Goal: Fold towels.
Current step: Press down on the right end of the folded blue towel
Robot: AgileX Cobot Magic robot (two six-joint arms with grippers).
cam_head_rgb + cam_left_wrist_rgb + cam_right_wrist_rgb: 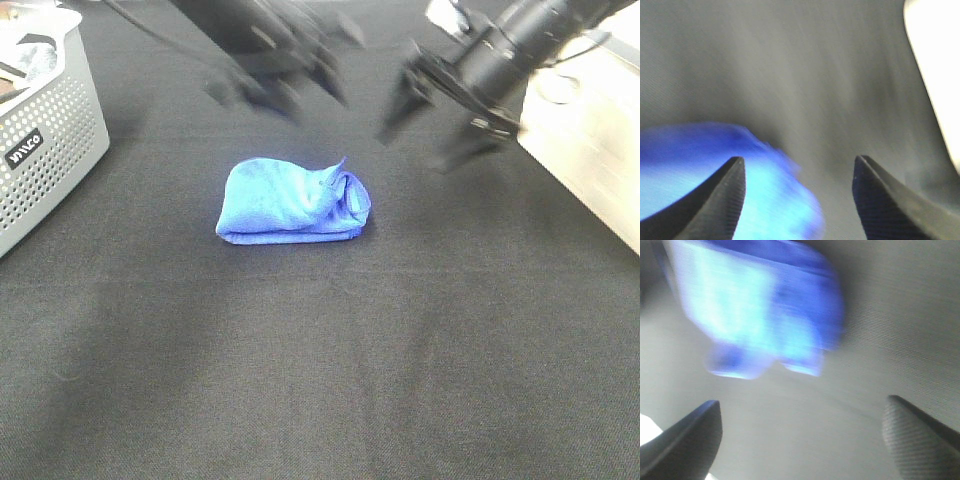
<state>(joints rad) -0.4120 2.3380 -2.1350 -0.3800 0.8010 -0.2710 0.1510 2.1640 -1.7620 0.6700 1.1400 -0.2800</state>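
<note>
While hovering clear of the folded blue towel [293, 200] toward the far edge of the surface [400, 350], left tool [799, 160] part open and right tool [802, 400] spread wide, holding nothing.

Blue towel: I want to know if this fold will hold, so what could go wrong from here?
1. The blue towel has one end in a loose roll with a corner poking up; it may spring open.
2. The left gripper and right gripper hang open near it, both blurred; a finger could snag that corner and undo the fold.
</note>
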